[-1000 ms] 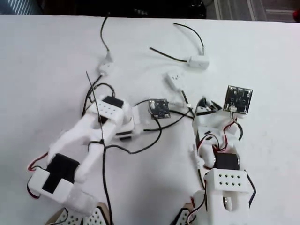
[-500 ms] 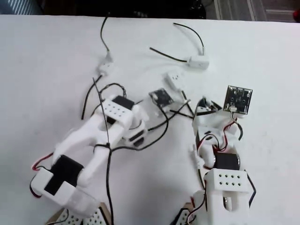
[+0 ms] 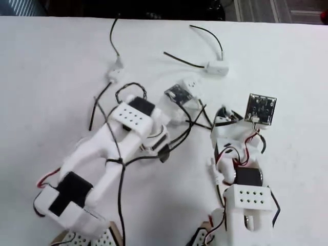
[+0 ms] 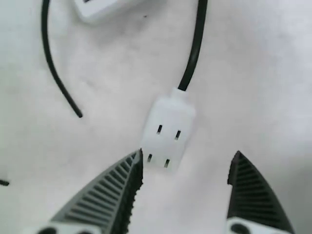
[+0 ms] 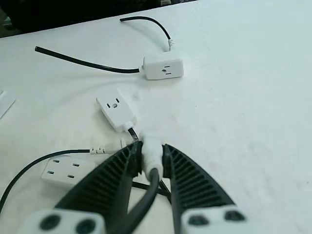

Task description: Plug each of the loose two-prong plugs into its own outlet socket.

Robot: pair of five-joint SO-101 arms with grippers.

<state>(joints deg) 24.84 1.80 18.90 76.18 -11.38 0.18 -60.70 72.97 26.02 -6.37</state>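
Note:
My left gripper (image 4: 188, 161) is open, just above the table. A white four-slot outlet (image 4: 165, 134) on a black cord lies between and just beyond its fingertips, its near end close to one finger (image 4: 122, 187). In the high view the left gripper (image 3: 171, 109) sits beside a single outlet (image 3: 190, 87). My right gripper (image 5: 151, 146) is shut on a white two-prong plug (image 5: 150, 153) whose black cord trails back. Ahead of it lie the single outlet (image 5: 115, 109), a farther outlet (image 5: 163, 68) and the four-slot outlet (image 5: 63, 170). The right gripper (image 3: 221, 114) is right of centre.
A small white plug-and-socket pair (image 3: 115, 72) with a black cord lies at the back left. The farther outlet (image 3: 215, 68) has two black leads curving away. Black arm cables (image 3: 179, 136) loop over the table between the arms. A loose cable end (image 4: 73, 107) lies near the left gripper.
The left arm has swung toward the back right, from the table's middle up to the outlets. The right arm has stayed still with the plug.

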